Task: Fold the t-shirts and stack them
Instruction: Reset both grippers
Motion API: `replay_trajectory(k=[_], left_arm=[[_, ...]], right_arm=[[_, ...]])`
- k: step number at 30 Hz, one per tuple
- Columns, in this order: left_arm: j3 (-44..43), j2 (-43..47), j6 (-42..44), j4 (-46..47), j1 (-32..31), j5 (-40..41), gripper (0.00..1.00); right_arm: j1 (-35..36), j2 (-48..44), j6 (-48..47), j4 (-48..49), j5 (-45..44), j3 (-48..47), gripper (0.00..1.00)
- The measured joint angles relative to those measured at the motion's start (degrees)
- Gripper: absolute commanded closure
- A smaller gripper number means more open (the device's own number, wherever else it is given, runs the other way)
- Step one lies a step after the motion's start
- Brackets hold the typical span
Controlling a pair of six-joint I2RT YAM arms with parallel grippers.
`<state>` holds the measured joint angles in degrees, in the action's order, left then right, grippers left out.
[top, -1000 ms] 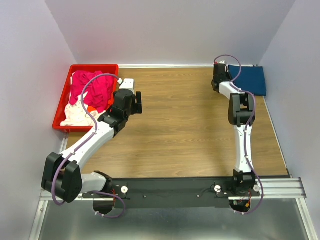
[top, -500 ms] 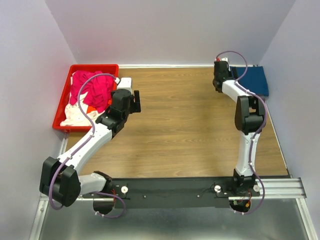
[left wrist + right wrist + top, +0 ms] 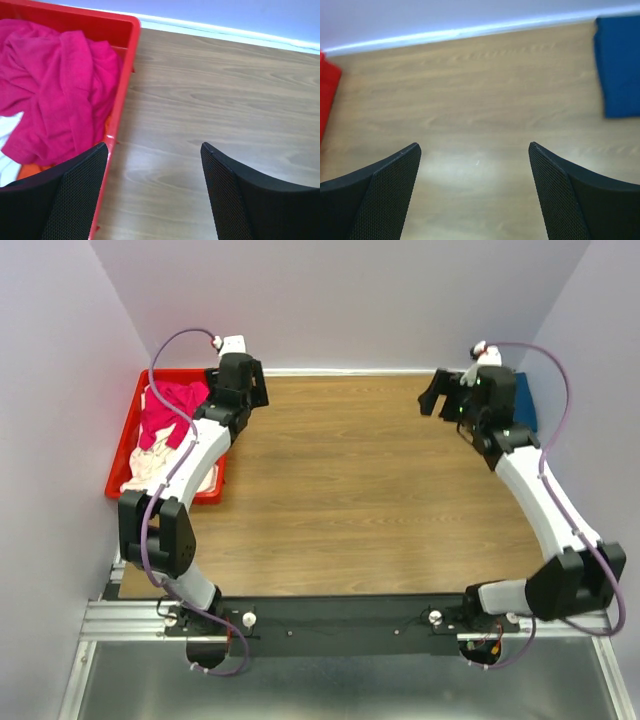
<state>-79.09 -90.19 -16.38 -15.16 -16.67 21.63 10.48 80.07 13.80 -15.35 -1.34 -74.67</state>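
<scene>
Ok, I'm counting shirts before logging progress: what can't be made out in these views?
- Top view: the blue shirt is mostly behind the right arm.
- Right wrist view: it runs off the right edge; no print shows.
- Crate: the pink shirt covers white cloth; how many shirts lie beneath is unclear.

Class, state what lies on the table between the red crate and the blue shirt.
Nothing: in the top view only bare wooden table separates the crate and the blue shirt.
</scene>
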Motion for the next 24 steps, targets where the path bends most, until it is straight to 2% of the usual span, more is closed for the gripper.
replay_trajectory(k=[4, 6, 8, 13, 15, 17, 19, 24], left_arm=[[-5.9, -5.6, 0.1, -3.5, 2.8, 0.2, 0.18], [-5.3, -5.4, 0.0, -5.1, 2.9, 0.1, 0.17], [-0.7, -1.6, 0.0, -4.1, 2.6, -0.3, 0.17], [18.7, 22.3, 0.8, -0.8, 2.3, -1.6, 0.09], [25.4, 36.8, 1.6, 2.9, 2.3, -1.9, 0.08], [29.7, 48.5, 1.9, 6.7, 2.3, -1.9, 0.08], [32.5, 56.6, 1.9, 11.1, 2.3, -2.0, 0.08], [41.6, 68.3, 1.8, 17.2, 2.3, -1.9, 0.06]], right_arm=[[0.0, -8.5, 3.7, -1.8, 3.5, 8.2, 0.00], [0.0, -15.2, 4.9, -2.7, 3.8, 13.4, 0.00], [0.0, -21.4, 5.3, -3.4, 3.5, 16.8, 0.00], [0.0, -41.5, 4.9, -3.8, -2.3, 22.5, 0.00], [0.0, -46.6, 4.4, -3.3, -5.4, 23.5, 0.00], [0.0, -49.9, 3.7, -2.9, -8.9, 24.2, 0.00], [0.0, -50.8, 2.9, -2.7, -11.3, 25.0, 0.00], [0.0, -50.8, 1.4, -2.8, -15.0, 27.7, 0.00]])
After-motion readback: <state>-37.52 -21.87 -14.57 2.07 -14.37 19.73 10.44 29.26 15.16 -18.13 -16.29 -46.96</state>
